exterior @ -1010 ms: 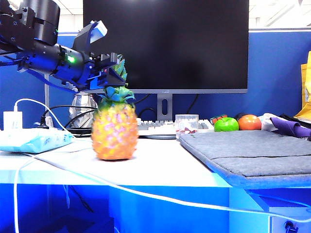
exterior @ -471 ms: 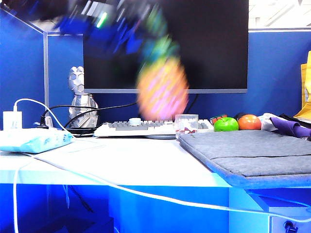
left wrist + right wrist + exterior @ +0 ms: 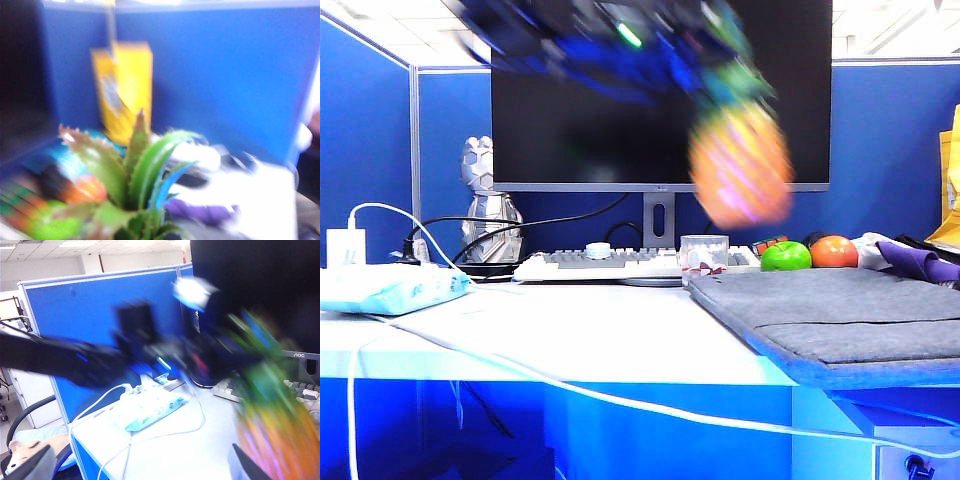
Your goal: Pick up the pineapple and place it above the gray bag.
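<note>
- The gray bag (image 3: 840, 310) lies flat on the right of the desk (image 3: 570, 330), its near edge hanging a little over the desk's front edge, and the air above it is open.
- Behind the bag sit a green apple (image 3: 786, 257) and an orange fruit (image 3: 834, 252); a keyboard (image 3: 600, 264) and the monitor (image 3: 660, 90) stand further back.
- On the left lie a pale blue packet (image 3: 390, 288) and a white cable (image 3: 570, 385) crossing the desk's front.
- The pineapple (image 3: 740, 165) is up in the air, blurred, in front of the monitor, above the bag's far left corner.
- It hangs tilted from the left gripper (image 3: 705, 65), which pinches the leaf crown (image 3: 135, 170) from above and to the left.
- A second ago the pineapple stood on the desk at the left; now it is lifted and carried rightward.
- The right gripper (image 3: 142, 465) hangs spread wide with nothing between its fingers, seen only in its own wrist view, looking over the left end of the desk.
</note>
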Robot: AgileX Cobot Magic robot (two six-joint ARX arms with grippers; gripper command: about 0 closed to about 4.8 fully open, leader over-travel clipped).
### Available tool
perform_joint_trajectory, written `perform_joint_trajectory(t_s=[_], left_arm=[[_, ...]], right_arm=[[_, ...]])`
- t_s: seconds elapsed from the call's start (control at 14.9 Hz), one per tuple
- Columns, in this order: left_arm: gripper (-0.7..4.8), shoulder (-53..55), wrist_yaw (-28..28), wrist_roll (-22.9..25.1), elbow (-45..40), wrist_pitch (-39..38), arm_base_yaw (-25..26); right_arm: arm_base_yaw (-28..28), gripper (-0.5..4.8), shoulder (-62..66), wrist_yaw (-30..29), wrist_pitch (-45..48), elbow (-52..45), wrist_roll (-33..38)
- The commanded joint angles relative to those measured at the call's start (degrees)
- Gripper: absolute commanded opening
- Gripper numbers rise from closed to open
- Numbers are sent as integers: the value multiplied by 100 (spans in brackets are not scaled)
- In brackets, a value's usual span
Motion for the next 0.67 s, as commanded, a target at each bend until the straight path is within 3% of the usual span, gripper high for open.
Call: perform_joint_trajectory(t_s=[0.07,0.2,0.4,0.67], left_arm=[[-5,796,234,24,807,90,-522],[-5,1375,179,48,1504,-59,-809],[-5,1888,-337,669,2356,-1062,-916],[-5,2138,-463,1075,2439,-1327,-914]], right_arm=[[0,479,-7,-26,118,33,-35],[0,479,-7,-39,120,33,-37],[0,479,-9,-177,111,33,-35],[0,479,-7,-175,120,33,-52]])
